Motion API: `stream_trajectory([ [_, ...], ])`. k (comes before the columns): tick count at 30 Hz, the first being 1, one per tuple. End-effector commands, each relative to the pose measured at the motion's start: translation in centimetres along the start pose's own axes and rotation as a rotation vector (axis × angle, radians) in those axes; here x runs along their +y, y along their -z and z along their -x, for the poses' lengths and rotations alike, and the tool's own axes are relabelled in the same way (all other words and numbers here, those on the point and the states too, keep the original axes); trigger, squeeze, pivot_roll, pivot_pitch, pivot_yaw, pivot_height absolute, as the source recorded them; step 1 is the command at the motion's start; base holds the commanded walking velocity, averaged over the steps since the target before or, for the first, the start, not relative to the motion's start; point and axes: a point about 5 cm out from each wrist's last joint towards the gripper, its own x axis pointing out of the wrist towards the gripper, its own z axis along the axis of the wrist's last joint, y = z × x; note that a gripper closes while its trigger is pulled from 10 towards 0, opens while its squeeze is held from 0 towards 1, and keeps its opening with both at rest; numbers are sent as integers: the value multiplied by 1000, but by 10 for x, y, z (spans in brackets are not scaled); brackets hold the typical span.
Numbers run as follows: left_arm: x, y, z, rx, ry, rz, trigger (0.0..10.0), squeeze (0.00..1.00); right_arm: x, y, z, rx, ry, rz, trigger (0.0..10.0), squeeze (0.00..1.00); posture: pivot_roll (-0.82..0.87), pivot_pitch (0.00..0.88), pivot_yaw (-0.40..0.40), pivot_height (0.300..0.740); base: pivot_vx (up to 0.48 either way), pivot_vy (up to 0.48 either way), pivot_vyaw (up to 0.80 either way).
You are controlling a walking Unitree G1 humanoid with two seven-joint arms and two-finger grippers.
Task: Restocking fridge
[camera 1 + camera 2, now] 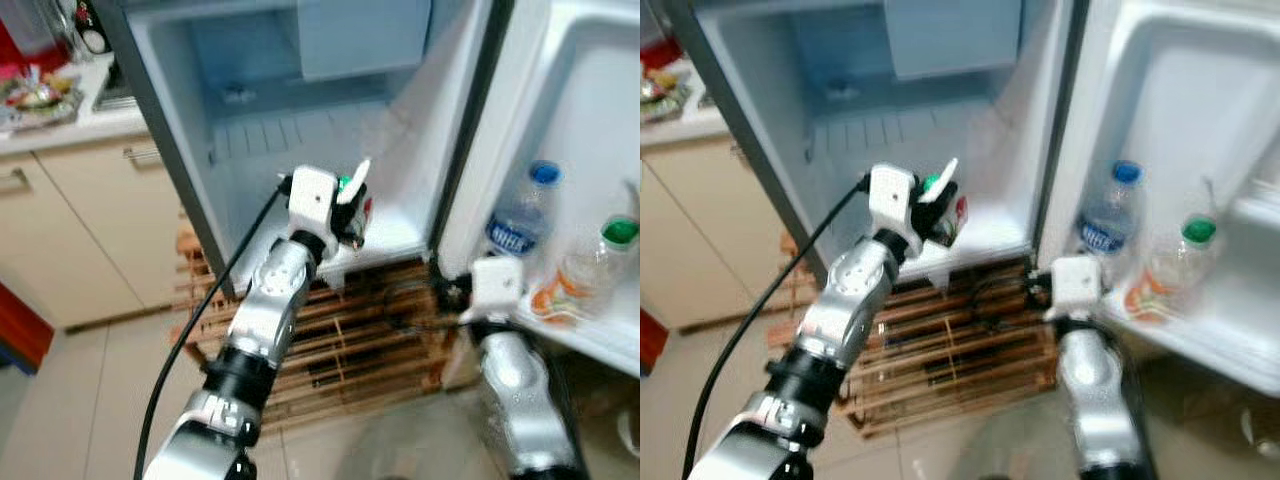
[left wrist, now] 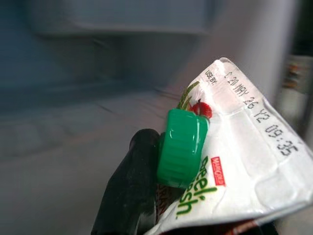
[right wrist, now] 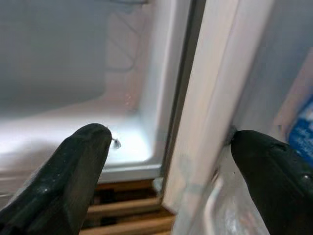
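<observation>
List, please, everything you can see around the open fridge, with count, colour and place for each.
Fridge: one, pale blue-white inside, door open to the robot's right.
Carton: one, white with a green cap, held at the front of the fridge floor.
Bottles: two clear ones on the door shelf, one blue-capped, one green-capped.
Wooden slats: one brown slatted base, under the fridge.
Counter and cupboards: cream, to the robot's left, with packets on top.
Left hand: black fingers shut on the carton.
Right hand: black fingers open either side of the door's edge.
</observation>
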Motion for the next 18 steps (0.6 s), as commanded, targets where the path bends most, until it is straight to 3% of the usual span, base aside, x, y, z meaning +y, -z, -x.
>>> stream_trajectory([
  [1,6,4,1,27,-35,0,10000,0,19,-11,-1,-41,-94,-23,10000,0,-164,0,52,740,0,0,0],
  [7,7,5,1,31,-39,8,10000,0,15,-6,5,-21,-98,-10,10000,0,-172,0,48,740,0,0,0],
  [10,7,7,0,37,-41,9,10000,0,-1,-3,4,4,-35,42,10000,0,-183,0,46,740,0,0,0],
  [13,6,7,-1,37,-40,12,10000,0,-4,-5,4,3,-29,53,10000,0,-184,0,45,740,0,0,0],
  [18,4,8,-2,40,-36,14,10000,0,1,-15,2,-45,-79,50,10000,0,-185,0,45,740,0,0,0],
])
